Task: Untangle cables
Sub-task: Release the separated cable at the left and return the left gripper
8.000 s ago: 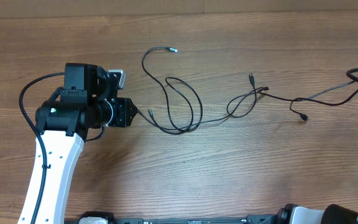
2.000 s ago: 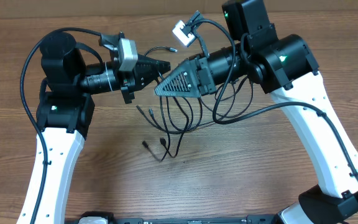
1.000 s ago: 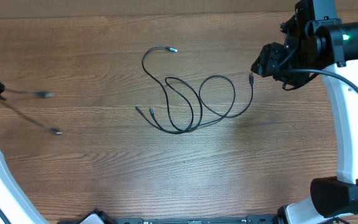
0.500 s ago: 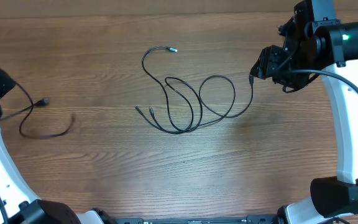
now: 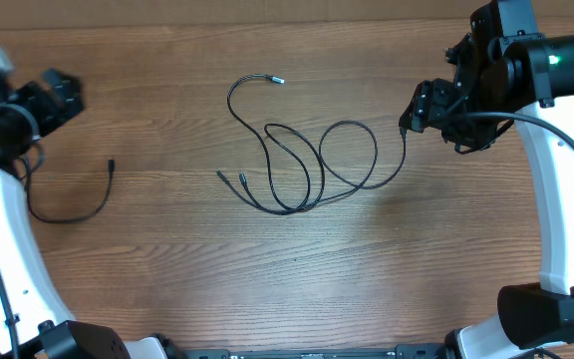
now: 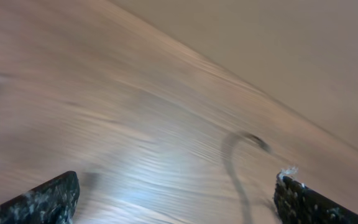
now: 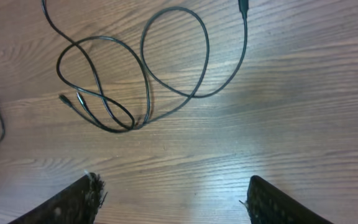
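1. Left gripper [image 5: 56,98]: fingers spread wide, nothing between them. The left wrist view is blurred but confirms an empty gap.
2. Right gripper [image 5: 419,106]: fingers likewise spread, holding nothing. Its wrist view shows only bare surface [image 5: 267,289] between the fingertips.
3. Short cable [image 5: 109,184]: lies loose on the surface in an open curve, near the left gripper on the arm's base side and clear of it. The left wrist view shows a dark curved cord [image 6: 227,163] ahead of the fingers.
4. Looped cable [image 5: 376,160]: lies between the two grippers, nearer the right one, its strands crossing in several loops. It is ahead of the right gripper's fingers and apart from them.
5. Plug end [image 7: 242,6] of the looped cable: seen from overhead, just beside the right gripper's tip. There is no contact.
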### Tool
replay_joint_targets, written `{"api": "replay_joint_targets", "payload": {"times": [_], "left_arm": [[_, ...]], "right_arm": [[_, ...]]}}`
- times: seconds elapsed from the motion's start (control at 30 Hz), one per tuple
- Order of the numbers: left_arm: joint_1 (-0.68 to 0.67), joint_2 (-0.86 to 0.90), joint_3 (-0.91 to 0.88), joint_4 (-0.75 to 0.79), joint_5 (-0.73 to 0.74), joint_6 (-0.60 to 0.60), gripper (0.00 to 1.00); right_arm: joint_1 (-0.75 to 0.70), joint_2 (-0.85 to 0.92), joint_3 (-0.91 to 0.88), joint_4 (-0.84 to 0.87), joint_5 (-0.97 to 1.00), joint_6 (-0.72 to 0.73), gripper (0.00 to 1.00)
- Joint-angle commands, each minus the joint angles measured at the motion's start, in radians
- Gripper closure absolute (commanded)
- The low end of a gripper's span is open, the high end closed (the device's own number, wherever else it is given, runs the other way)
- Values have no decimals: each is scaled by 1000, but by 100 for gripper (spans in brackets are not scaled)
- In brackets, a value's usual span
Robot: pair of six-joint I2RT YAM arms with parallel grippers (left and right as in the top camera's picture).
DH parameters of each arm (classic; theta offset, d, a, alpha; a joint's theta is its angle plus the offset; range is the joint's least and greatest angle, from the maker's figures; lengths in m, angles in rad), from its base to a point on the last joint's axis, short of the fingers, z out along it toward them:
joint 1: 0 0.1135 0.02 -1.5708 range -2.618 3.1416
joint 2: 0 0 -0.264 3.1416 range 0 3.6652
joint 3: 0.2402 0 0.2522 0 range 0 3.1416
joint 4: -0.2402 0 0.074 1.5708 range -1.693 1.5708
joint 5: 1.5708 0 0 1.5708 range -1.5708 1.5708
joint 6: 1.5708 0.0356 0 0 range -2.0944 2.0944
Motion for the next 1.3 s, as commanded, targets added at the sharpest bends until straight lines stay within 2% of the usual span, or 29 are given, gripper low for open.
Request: {"api": "replay_joint_targets", "payload": {"times": [0.0,0.1,0.17,0.27,0.33,0.4,0.53,0.7,1.0,1.17,1.27], "left_arm": [[-75,-5,7,-16,202,-8,0],[-151,-4,7,-25,214,-9,0],[-214,-4,7,-37,167,-10,0],[-319,-4,7,-72,35,-10,0],[-439,4,7,-108,-120,-10,0],[-510,19,7,-119,-163,-12,0],[-642,103,6,-121,-175,-170,1],[-718,221,6,-112,-175,-362,0],[-776,404,7,-1,-163,-573,0],[-796,487,7,47,-139,-676,7],[-808,528,7,109,-84,-690,26]], "right_arm": [[-2,-10,8,-11,19,-27,26],[-13,-10,8,-27,57,-27,26],[-31,-10,8,-32,58,-26,25],[-77,-10,8,-37,52,-21,23],[-143,-10,8,-44,19,-20,22],[-182,-10,8,-44,-14,-27,21],[-220,-10,8,-44,-28,-35,15],[-220,-10,8,-44,-28,-58,14],[-220,-10,8,-44,-28,-58,14],[-220,-10,8,-44,-28,-58,14],[-220,-10,8,-44,-28,-58,14]]}}
